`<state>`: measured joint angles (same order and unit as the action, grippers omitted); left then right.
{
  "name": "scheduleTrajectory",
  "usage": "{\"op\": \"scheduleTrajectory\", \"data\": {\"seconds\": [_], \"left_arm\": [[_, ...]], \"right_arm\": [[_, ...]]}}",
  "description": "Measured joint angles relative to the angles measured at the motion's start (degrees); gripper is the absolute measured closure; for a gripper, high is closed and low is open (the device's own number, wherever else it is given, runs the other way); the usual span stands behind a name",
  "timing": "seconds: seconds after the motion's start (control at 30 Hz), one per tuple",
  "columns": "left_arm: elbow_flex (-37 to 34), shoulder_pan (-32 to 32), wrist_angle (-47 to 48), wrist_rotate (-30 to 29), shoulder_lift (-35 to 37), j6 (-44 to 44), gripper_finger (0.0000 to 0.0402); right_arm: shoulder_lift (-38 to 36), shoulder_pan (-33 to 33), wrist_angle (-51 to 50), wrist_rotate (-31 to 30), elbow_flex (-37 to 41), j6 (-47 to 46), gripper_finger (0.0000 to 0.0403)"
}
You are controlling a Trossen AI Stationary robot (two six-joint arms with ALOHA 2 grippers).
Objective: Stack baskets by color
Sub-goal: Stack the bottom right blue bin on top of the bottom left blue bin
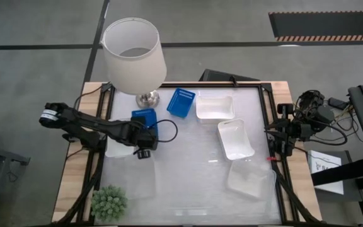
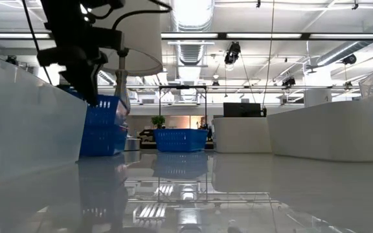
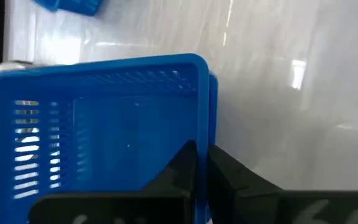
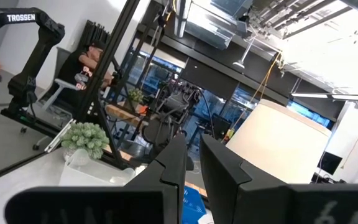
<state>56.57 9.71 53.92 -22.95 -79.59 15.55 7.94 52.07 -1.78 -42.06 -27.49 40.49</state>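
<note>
A blue basket [image 1: 144,117] sits in another blue basket in front of the lamp, and my left gripper [image 1: 147,133] is shut on its wall. The left wrist view shows the same blue basket [image 3: 104,137] with my left gripper [image 3: 201,152] on its rim. A third blue basket [image 1: 181,103] lies farther right. Two white baskets [image 1: 215,108] [image 1: 236,139] lie right of centre, and a clear basket [image 1: 247,180] lies near the front right. My right gripper [image 4: 191,149] waits shut at the table's right edge, held up and touching nothing. My left gripper pinches one side wall of the blue basket at its rim [image 3: 202,127], with one finger [image 3: 182,168] inside the basket and the other [image 3: 232,174] outside. The fingers slant down from the table's left. In the low view the basket's base [image 2: 102,150] appears to rest in the lower blue basket.
A white lampshade [image 1: 133,53] on a metal foot stands at the far left, close behind the held basket. A small green plant [image 1: 109,202] sits at the near left corner. A pale basket [image 1: 120,150] lies under my left arm.
</note>
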Motion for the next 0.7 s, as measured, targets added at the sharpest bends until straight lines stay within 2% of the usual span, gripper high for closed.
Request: {"op": "scheduleTrajectory", "data": {"seconds": [0.23,0.47,0.7], "left_arm": [[-3.09,-0.23,-4.25,-1.17,0.02,0.09,0.0400],[-2.96,-0.23,-4.92,-1.05,0.02,0.48,0.0395],[-1.65,-0.21,-5.75,-0.91,0.02,0.59,0.0327]], "right_arm": [[0.00,0.02,-0.50,0.00,0.00,0.00,0.0365],[0.00,0.00,-0.88,0.00,0.00,-0.39,0.0365],[0.00,0.00,-0.94,0.00,-0.02,-0.51,0.0365]]}}
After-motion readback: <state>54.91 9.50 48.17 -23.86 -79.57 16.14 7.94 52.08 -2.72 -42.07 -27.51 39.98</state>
